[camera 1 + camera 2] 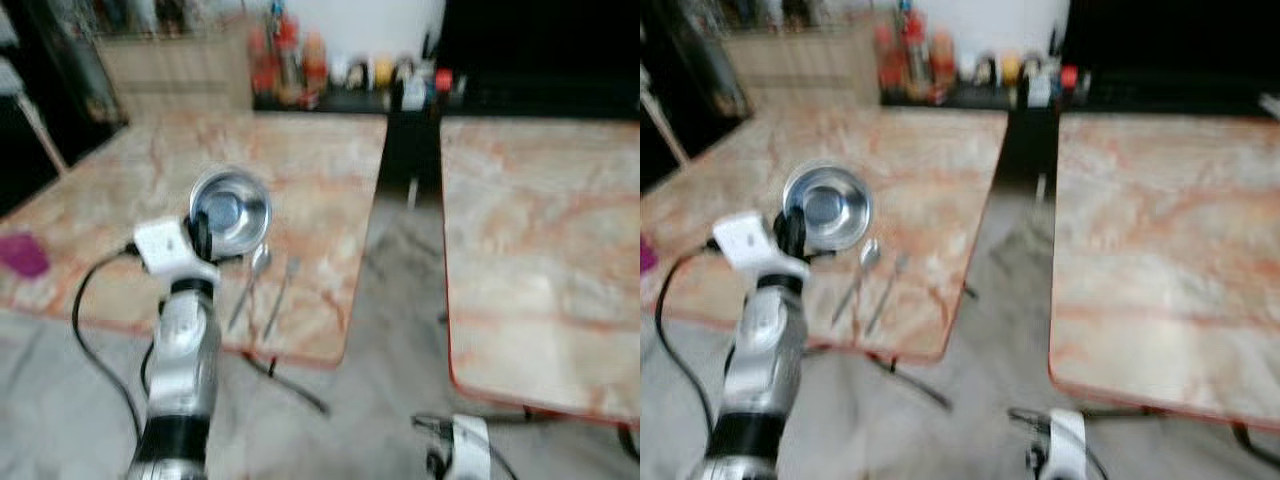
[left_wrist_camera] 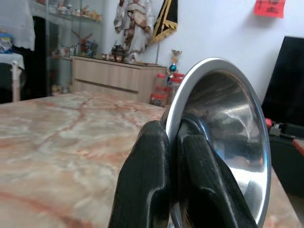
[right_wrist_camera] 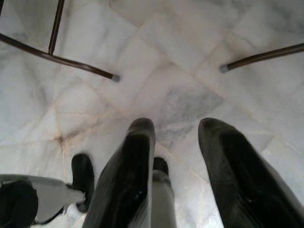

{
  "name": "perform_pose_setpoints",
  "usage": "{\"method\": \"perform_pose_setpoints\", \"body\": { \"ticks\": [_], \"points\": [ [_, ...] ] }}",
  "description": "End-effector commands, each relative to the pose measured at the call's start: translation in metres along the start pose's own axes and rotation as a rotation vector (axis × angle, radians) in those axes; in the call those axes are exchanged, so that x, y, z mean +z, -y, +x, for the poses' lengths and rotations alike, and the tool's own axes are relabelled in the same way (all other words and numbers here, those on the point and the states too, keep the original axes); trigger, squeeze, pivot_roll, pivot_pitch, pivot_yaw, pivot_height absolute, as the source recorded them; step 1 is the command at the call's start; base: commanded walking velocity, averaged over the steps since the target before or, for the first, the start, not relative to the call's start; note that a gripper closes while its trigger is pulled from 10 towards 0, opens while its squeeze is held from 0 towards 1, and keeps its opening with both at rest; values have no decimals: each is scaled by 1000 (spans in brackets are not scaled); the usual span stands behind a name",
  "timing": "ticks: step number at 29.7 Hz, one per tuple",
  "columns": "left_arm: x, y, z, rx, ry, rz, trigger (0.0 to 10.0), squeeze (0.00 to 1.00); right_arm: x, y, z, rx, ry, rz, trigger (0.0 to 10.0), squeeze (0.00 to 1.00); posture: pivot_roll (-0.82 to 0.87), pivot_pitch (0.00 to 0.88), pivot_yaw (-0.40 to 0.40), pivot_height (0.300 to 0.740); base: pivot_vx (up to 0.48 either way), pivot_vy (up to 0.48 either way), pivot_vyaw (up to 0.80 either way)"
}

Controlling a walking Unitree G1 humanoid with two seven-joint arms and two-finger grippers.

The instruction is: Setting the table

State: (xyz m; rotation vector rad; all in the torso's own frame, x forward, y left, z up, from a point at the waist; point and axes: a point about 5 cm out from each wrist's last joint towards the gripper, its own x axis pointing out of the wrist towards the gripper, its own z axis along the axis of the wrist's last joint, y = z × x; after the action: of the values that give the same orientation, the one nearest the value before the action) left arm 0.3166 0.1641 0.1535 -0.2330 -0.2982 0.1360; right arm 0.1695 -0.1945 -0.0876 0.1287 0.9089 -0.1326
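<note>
My left gripper (image 1: 203, 235) is shut on the rim of a shiny steel bowl (image 1: 232, 208), holding it over the left marble table (image 1: 320, 170). In the left wrist view the two black fingers (image 2: 147, 175) pinch the bowl's edge (image 2: 223, 137), which is tilted on its side. A spoon (image 1: 250, 280) and a fork (image 1: 282, 295) lie side by side on the table, just right of the bowl near the front edge. My right gripper (image 3: 178, 128) hangs low over the marble floor, open with nothing between its fingers.
A second marble table (image 1: 540, 250) stands to the right, with a narrow gap of floor (image 1: 400, 230) between the two. Bottles and jars (image 1: 300, 60) line the back. A purple object (image 1: 22, 254) lies at the left table's edge. Thin metal table legs (image 3: 57, 57) cross the floor.
</note>
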Motion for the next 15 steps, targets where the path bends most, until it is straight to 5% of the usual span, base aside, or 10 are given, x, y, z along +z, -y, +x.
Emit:
{"method": "perform_pose_setpoints", "body": {
  "ticks": [1, 7, 15],
  "points": [
    [7, -3, 5, 3, 28, -2, 10000, 0, 0, -8, 1, 17, 1, 8, 10000, 0, 81, 12, 43, 740, 0, 0, 0],
    [2, -7, 2, 25, 15, -21, 10000, 0, 3, -6, 1, 21, 6, -5, 10000, 0, 78, 9, 16, 740, 0, 0, 0],
    [5, -27, -6, 76, 28, 6, 10000, 0, 10, -5, 3, 23, 14, -21, 10000, 0, 98, 12, -1, 740, 0, -480, 0]
  ]
}}
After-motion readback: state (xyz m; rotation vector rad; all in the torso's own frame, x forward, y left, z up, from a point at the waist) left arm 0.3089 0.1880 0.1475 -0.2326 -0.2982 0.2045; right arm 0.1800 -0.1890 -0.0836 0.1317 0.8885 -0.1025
